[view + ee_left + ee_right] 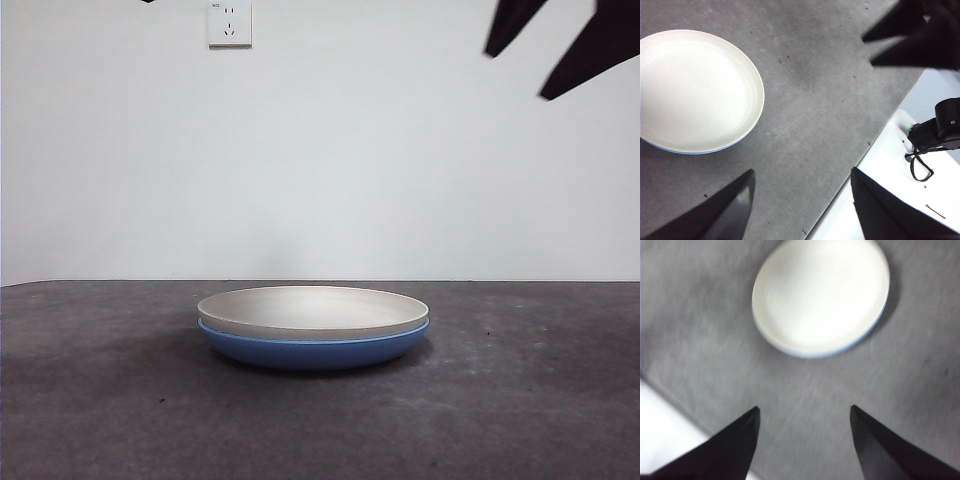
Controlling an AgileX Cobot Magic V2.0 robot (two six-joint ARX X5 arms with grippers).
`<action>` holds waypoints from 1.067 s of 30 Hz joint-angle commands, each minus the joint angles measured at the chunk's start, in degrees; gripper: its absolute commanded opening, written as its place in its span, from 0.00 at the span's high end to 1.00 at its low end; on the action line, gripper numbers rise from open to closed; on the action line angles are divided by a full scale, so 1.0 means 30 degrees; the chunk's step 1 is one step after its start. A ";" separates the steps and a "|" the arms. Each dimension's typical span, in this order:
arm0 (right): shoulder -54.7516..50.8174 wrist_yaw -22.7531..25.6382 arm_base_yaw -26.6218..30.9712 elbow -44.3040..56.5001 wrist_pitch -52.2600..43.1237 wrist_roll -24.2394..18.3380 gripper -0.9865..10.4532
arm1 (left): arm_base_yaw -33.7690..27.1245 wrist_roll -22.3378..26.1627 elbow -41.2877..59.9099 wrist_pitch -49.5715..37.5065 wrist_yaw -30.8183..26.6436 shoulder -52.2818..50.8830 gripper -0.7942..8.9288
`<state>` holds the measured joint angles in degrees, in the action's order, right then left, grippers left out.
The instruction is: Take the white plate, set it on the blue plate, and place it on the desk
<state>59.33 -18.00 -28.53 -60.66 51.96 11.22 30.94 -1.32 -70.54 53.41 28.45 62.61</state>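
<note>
Matte grey-brown desk (520, 400) is being backed by a plain white wall (350, 150). Cream white plate (312, 310) is being carried nested in glossy blue plate (312, 350). Left gripper (801, 192) and right gripper (805, 427) are being held spread, empty, raised.

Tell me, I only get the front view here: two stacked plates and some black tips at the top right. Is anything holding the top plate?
Observer: No. Both wrist views show the white plate sitting free on the blue plate, with no gripper touching it.
Operator: Whose black tips are those?
Observer: The left wrist view shows the other arm's jaws across the desk, so they look like the right gripper.
Operator: Is it open?
Observer: Yes, its jaws stand well apart, above bare desk short of the plates. The left gripper is open too.
</note>
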 commanded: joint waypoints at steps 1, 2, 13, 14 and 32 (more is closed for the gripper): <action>-0.0277 -0.0029 -0.0627 -0.0306 0.1151 -0.0546 0.66 | 0.0124 0.0219 -0.0175 -0.0138 0.0058 0.0138 0.60; -0.0408 -0.0029 -0.0794 -0.0306 0.1406 -0.0539 0.66 | 0.0124 0.0219 -0.0175 -0.0146 0.0058 0.0138 0.60; -0.0707 0.0015 -0.1464 -0.0306 0.1545 -0.0546 0.66 | 0.0124 0.0211 -0.0175 -0.0146 0.0058 0.0138 0.60; -0.0707 0.0015 -0.1464 -0.0306 0.1552 -0.0568 0.66 | 0.0124 0.0219 -0.0175 -0.0146 0.0058 0.0138 0.60; -0.0714 0.0015 -0.1443 -0.0306 0.1115 -0.0896 0.91 | 0.0124 0.0219 -0.0175 -0.0233 0.0058 0.0138 0.90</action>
<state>56.71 -17.96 -32.53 -60.66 55.86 9.19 30.94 -1.32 -70.54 53.41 28.45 62.61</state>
